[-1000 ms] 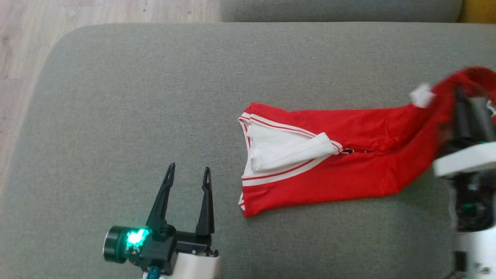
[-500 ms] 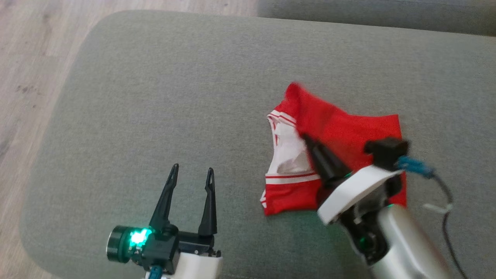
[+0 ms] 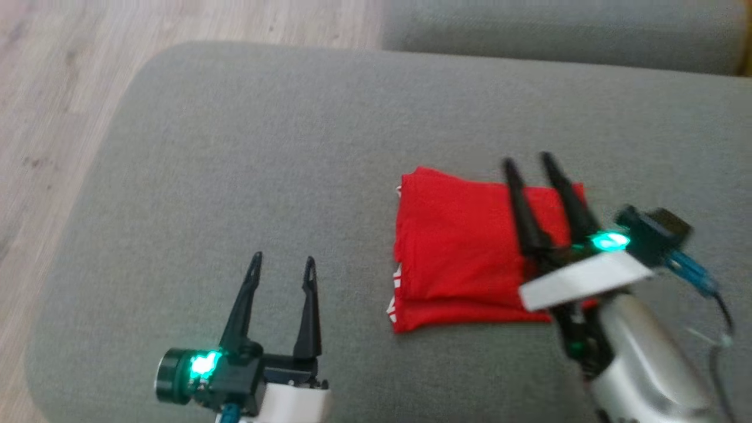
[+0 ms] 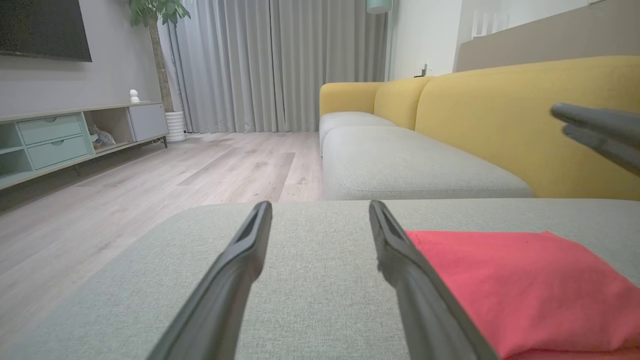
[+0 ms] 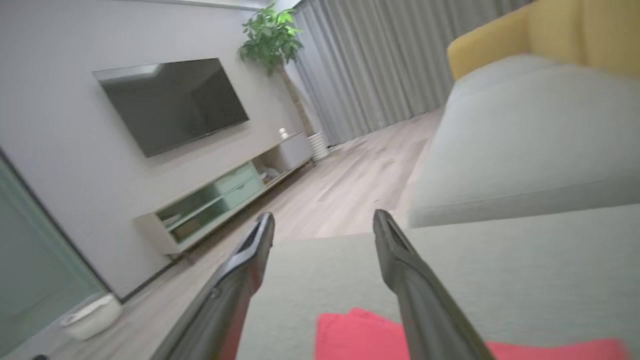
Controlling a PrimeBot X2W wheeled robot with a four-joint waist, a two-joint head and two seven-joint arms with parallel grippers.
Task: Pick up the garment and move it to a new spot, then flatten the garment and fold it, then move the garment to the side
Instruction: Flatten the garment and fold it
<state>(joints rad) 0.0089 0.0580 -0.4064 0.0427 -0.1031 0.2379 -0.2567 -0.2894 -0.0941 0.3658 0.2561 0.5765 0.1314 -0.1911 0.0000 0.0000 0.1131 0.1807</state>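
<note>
On my head view, the garment (image 3: 458,252) lies folded into a red block with a lower layer showing along its near edge and a little white trim at its near-left corner. It sits on the grey ottoman (image 3: 235,147). My left claw (image 3: 283,263) stands to the left of the garment, apart from it, with its two fingers spread and nothing between them. My right claw (image 3: 527,161) is over the garment's right part. Its fingers run across the red cloth and their tips reach the garment's far edge. They stand apart and hold nothing. This view alone does not tell me whether they touch the cloth.

In the left wrist view, the left claw (image 4: 320,206) is open and low over the ottoman. The garment (image 4: 520,285) lies just beyond its right finger, flat, with a fold line along its near edge. The right claw's (image 4: 561,121) fingertips come in above the garment's far right side, clearly raised off the cloth. A yellow sofa (image 4: 500,115) stands behind the garment.

The right wrist view is blurred. The right claw (image 5: 324,216) is spread wide and empty, and the garment (image 5: 350,335) shows as a red patch low between and beneath its fingers. A wall-mounted television (image 5: 170,102) and a potted plant (image 5: 270,35) are far beyond the garment.
</note>
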